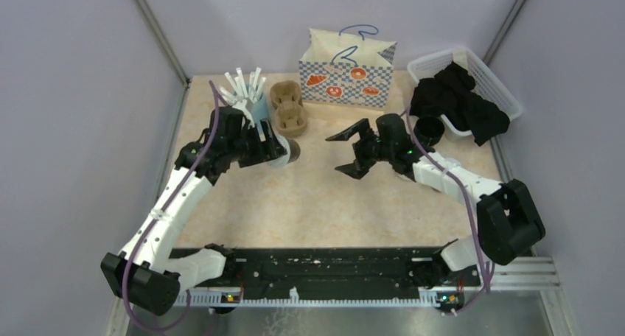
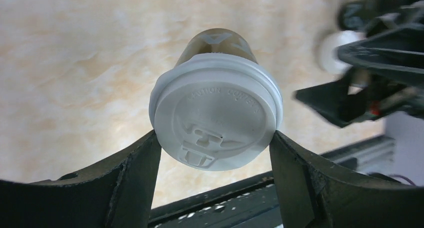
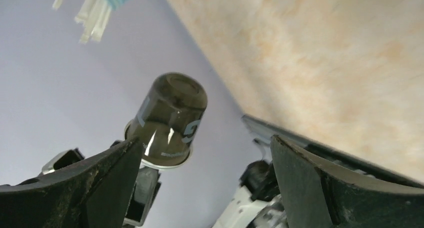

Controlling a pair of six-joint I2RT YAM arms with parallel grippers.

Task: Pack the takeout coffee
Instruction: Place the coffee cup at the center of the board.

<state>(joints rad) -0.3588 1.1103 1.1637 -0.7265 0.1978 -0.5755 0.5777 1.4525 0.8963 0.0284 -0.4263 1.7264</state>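
Note:
One takeout coffee [image 2: 215, 113], a black cup with a white sip lid, lies sideways in the air with its lid facing my left wrist camera. My left gripper [image 2: 215, 139] is shut on it, a finger pressed against each side of the lid's rim. From above, that cup [image 1: 292, 152] sticks out of the left gripper [image 1: 278, 150] toward the table's middle. My right gripper [image 1: 352, 150] stands wide open a little to the cup's right, holding nothing. In the right wrist view the cup's base [image 3: 170, 118] shows beyond the open right gripper [image 3: 205, 158].
A brown pulp cup carrier [image 1: 287, 107] and a light-blue cup of white straws [image 1: 247, 93] stand behind the left gripper. A patterned paper bag [image 1: 346, 69] is at the back. A white basket [image 1: 431, 62] with black cloth is at back right, a dark open cup [image 1: 429, 132] beside it.

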